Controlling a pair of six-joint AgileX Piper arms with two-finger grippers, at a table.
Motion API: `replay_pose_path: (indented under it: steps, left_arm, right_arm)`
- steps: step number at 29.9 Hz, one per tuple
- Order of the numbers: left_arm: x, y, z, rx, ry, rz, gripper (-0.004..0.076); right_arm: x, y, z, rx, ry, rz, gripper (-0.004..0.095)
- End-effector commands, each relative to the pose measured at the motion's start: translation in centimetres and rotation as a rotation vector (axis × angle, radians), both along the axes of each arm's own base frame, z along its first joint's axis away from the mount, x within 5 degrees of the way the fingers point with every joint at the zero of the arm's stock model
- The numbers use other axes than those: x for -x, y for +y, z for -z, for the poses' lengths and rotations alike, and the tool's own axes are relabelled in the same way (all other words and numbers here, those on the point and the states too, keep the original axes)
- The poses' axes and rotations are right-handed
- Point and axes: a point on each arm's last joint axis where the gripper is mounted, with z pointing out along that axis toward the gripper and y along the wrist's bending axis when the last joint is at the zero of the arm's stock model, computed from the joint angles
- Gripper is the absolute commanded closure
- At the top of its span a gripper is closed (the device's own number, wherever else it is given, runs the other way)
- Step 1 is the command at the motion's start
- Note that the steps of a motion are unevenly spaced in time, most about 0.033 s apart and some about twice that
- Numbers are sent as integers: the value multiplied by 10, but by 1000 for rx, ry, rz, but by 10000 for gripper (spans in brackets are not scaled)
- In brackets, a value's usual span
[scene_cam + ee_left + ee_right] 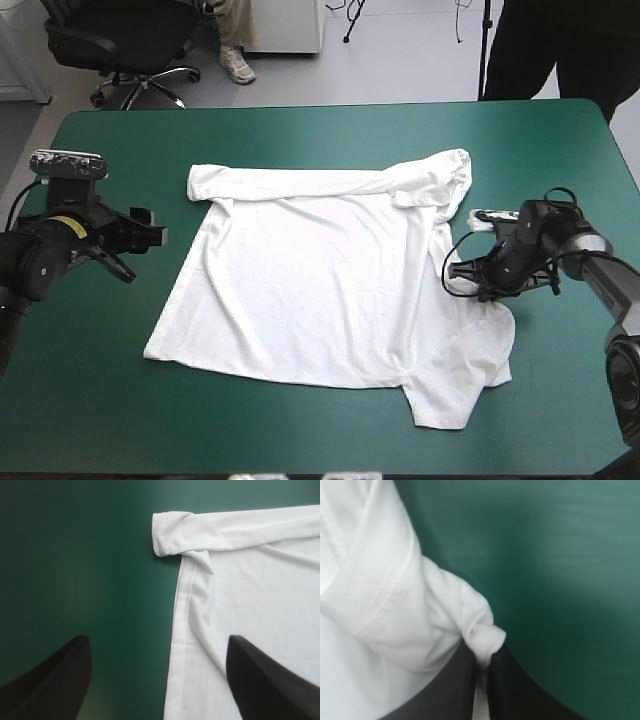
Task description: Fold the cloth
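Observation:
The white T-shirt [320,285] lies spread mostly flat on the teal-green table, its far sleeves folded and its right side rumpled. My left gripper [150,237] hovers open beside the shirt's left edge; in the left wrist view its gripper [160,680] straddles the side hem of the T-shirt [250,595], one finger over bare cover, the other over cloth. My right gripper [468,275] sits low at the shirt's right side. In the right wrist view that gripper [482,665] is shut on a pinched fold of the T-shirt [395,610].
Bare teal-green cover [100,400] surrounds the shirt on every side. The right arm [585,255] reaches in from the table's right edge. An office chair [130,45] stands beyond the far left corner.

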Motion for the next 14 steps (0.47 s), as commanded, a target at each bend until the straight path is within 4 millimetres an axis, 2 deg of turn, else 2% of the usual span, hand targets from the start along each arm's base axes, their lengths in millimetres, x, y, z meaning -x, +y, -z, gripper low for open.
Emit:
replay_pose_path:
  steps: [1,4,8,12,14]
  left_arm:
    - [1,-1,-15,18,-95,5,187]
    - [1,-1,-15,18,-95,5,187]
    - [1,-1,-15,18,-95,5,187]
    - [1,-1,-15,19,-103,6,187]
    - [1,-1,-15,19,-105,6,187]
  right_arm:
    - [1,-37,-7,33,-48,104,925]
    - [-4,-72,-20,56,-102,195,925]
    - [-19,-107,-43,90,-221,261,925]
    - [-41,-135,-75,182,-361,280,925]
    - [-53,-143,-88,206,-408,286,924]
